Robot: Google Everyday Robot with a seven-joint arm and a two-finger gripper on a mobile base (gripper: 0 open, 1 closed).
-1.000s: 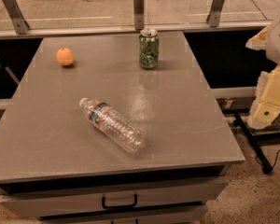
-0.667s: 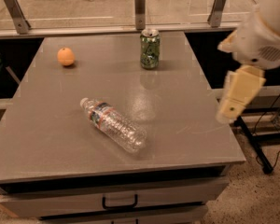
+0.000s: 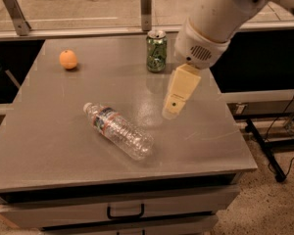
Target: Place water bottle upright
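While the gripper (image 3: pixel 170 110) hung above the table (image 3: pixel 44 155), right of its middle and pointing down and a little leftward, the water bottle (image 3: pixel 120 132) lay on its side to the left of it and somewhat nearer, apart from it and untouched. Whether the gripper was released or clenched could not be told from this angle; nothing was seen in its hold. The bottle rested on the grey tabletop near the centre, lying diagonally, its white cap (image 3: pixel 87 106) toward the far left and its base toward the near right. It was clear and ribbed, with a red, white and blue label band (image 3: pixel 104 119) just behind the neck. A green can (image 3: pixel 156 51) stood upright at the far edge, beyond the gripper, and an orange (image 3: pixel 68 59) sat at the far left, well apart from the bottle.
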